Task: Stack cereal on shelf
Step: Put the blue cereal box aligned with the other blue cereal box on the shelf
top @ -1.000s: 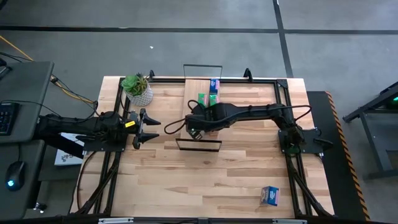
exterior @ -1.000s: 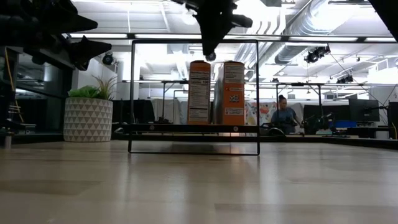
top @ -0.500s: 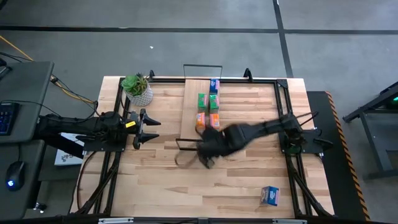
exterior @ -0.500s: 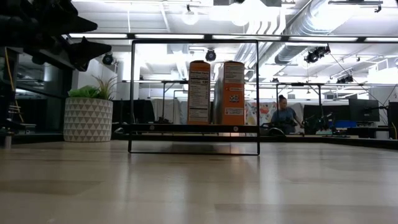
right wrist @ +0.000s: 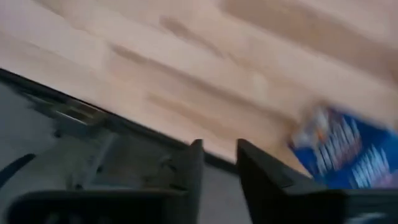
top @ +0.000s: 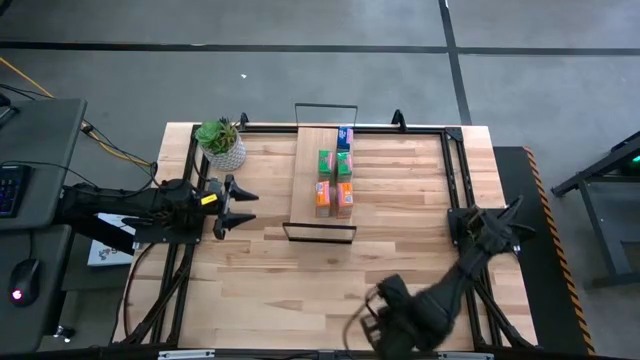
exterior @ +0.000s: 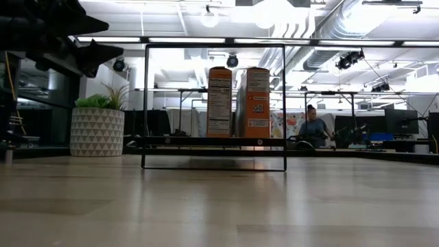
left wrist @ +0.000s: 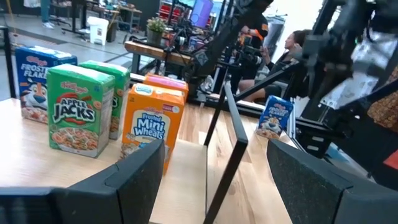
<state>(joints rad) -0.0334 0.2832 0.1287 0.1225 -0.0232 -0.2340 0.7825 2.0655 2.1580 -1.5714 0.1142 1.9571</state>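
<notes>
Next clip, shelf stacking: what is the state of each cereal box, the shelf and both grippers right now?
shelf: lying on the table, holding five boxes.
orange boxes: upright on the shelf, side by side.
green boxes: upright on the shelf.
shelved blue box: upright near the shelf's end.
loose blue box: standing on the table, ungrasped.
left gripper: open, empty, beside the shelf.
right gripper: open, empty, near the loose blue box.

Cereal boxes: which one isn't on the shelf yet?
The blue cereal box standing on the tabletop by the right gripper. The other five boxes stand on the shelf: two orange, two green, one blue.
</notes>
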